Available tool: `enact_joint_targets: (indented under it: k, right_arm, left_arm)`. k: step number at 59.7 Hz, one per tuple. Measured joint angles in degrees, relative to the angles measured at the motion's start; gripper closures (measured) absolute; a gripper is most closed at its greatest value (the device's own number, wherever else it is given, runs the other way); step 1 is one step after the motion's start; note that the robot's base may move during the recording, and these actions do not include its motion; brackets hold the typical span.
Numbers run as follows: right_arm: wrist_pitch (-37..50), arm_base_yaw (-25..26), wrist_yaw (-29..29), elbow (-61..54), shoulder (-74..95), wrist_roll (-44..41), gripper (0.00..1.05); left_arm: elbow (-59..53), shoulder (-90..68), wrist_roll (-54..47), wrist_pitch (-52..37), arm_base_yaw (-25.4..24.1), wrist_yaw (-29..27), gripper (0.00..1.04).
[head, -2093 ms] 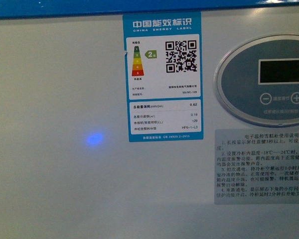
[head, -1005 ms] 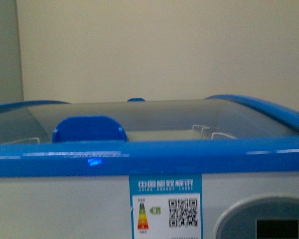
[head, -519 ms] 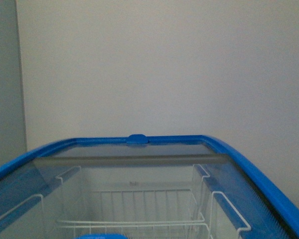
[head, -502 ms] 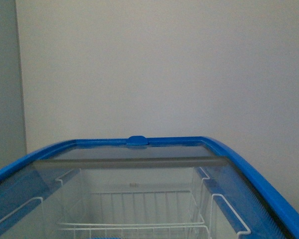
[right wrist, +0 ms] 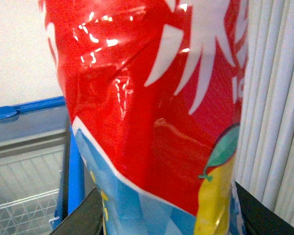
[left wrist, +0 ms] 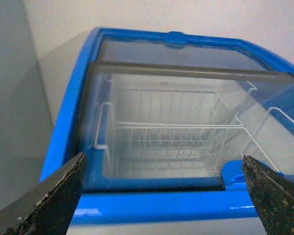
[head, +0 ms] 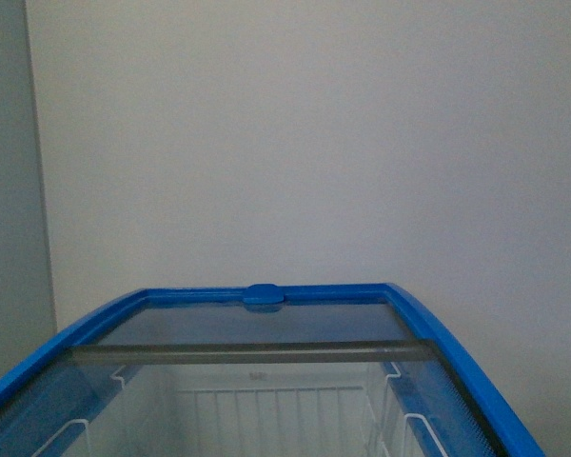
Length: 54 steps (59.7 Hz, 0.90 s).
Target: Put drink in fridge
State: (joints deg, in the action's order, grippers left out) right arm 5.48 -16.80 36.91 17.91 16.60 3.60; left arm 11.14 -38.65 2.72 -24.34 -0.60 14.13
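Right wrist view: right claw [right wrist: 171,215] is clamping the drink [right wrist: 152,112] across its glossy, creased label, which is probably soft-walled and slippery, so a mid-body hold is suiting it; left claw [left wrist: 161,196] is gaping wide, empty.

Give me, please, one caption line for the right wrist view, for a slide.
Right gripper holds the red-labelled drink between its jaws, with the blue-rimmed fridge behind.

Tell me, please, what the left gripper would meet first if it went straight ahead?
Likely the fridge's glass lid, above the basket; the open left gripper aims just over the front rim, though depth is unclear.
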Motion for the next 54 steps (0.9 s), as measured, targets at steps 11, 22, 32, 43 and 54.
enact_joint_targets:
  k: [11, 22, 32, 43, 54]
  right_arm:
    - [0.0, 0.0, 0.0, 0.0, 0.0, 0.0, 0.63]
    - [0.0, 0.0, 0.0, 0.0, 0.0, 0.0, 0.63]
    - [0.0, 0.0, 0.0, 0.0, 0.0, 0.0, 0.63]
    - [0.0, 0.0, 0.0, 0.0, 0.0, 0.0, 0.63]
    - [0.0, 0.0, 0.0, 0.0, 0.0, 0.0, 0.63]
  left_arm:
    - [6.1, -21.0, -24.5, -13.4, 1.5, 14.3, 0.08]
    - [10.5, -32.7, -46.1, -10.6, 1.7, 24.7, 0.08]
    - [16.9, -41.4, -64.6, -2.3, 4.0, 27.7, 0.08]
    - [22.9, -46.5, -72.1, 0.9, 5.1, 28.0, 0.08]
    - [28.4, -50.4, -76.8, 5.9, 5.4, 27.7, 0.08]
